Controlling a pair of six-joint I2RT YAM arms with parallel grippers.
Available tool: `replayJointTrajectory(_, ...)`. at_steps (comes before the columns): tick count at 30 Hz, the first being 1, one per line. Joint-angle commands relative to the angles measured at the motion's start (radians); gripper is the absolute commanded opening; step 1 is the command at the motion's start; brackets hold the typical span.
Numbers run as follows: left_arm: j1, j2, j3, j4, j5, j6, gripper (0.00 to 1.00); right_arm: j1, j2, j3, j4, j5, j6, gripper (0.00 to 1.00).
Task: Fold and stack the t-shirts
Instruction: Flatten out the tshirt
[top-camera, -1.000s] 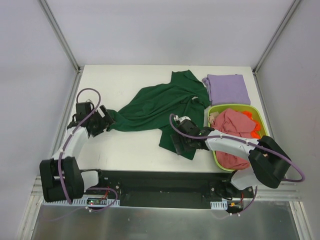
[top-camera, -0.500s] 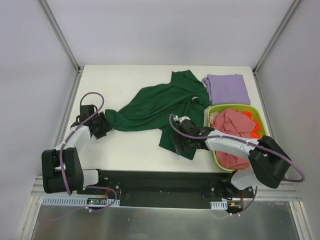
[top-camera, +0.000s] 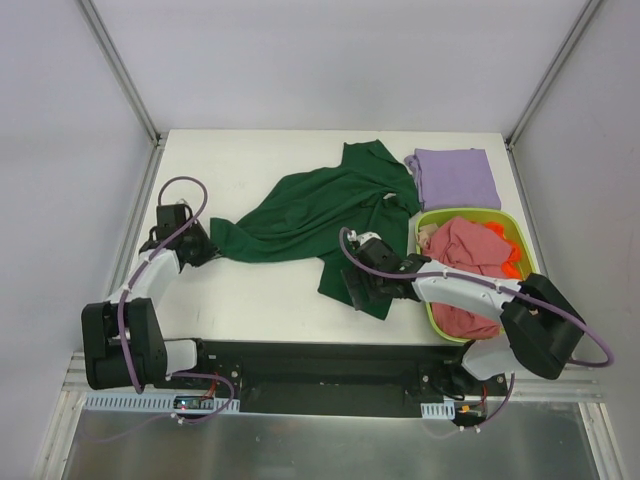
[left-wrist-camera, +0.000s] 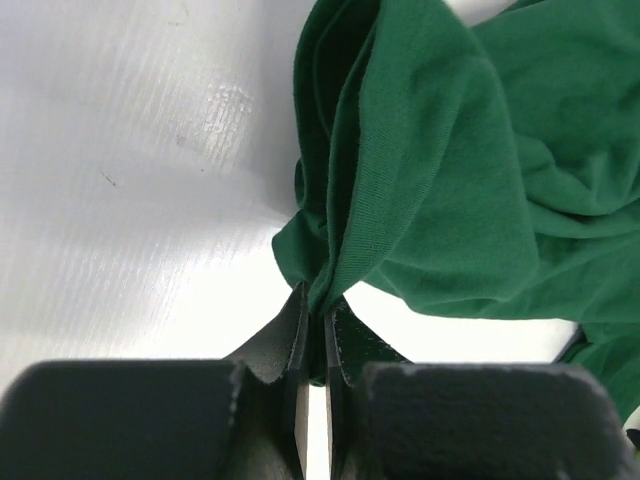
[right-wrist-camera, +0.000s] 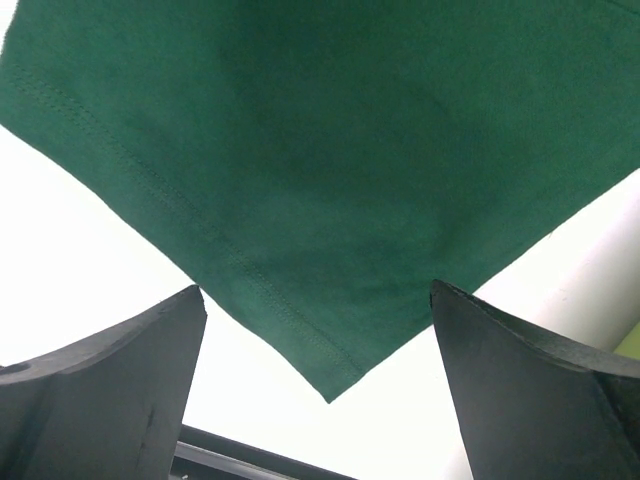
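A large dark green t-shirt (top-camera: 320, 205) lies crumpled across the middle of the white table. My left gripper (top-camera: 203, 250) is shut on its left tip, and the left wrist view shows the cloth (left-wrist-camera: 440, 170) pinched between the two fingers (left-wrist-camera: 290, 330). My right gripper (top-camera: 362, 292) stands open over the shirt's near corner (right-wrist-camera: 335, 375), which lies between the wide-apart fingers (right-wrist-camera: 130, 370), untouched. A folded lilac-purple t-shirt (top-camera: 457, 177) rests at the back right. A pinkish-red t-shirt (top-camera: 468, 252) fills the basket, with a bit of beige cloth (top-camera: 428, 236) beside it.
The lime-green basket (top-camera: 434, 218) stands at the right edge, with small orange objects (top-camera: 511, 262) inside. The table's near edge meets a black rail (top-camera: 310, 360) where both arm bases are mounted. Metal frame posts (top-camera: 120, 70) rise at the back corners.
My left gripper has closed from open onto the green shirt's left tip, shifting slightly. The right arm has stayed in place with its jaws open.
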Motion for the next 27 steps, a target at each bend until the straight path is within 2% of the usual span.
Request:
replayJointTrajectory(1, -0.005, -0.060, -0.032, 0.026, 0.004, -0.015, 0.00, 0.007, -0.078, -0.029, 0.022, -0.033, -0.034, 0.96)
replayJointTrajectory(11, -0.003, -0.134, -0.088, 0.049, 0.018, -0.042, 0.00, 0.058, -0.128, -0.082, -0.104, -0.096, 0.006, 0.99)
replayJointTrajectory(27, -0.003, -0.131, -0.098, 0.058, 0.028, -0.062, 0.00, 0.054, 0.040, -0.028, -0.099, 0.024, 0.084, 0.91)
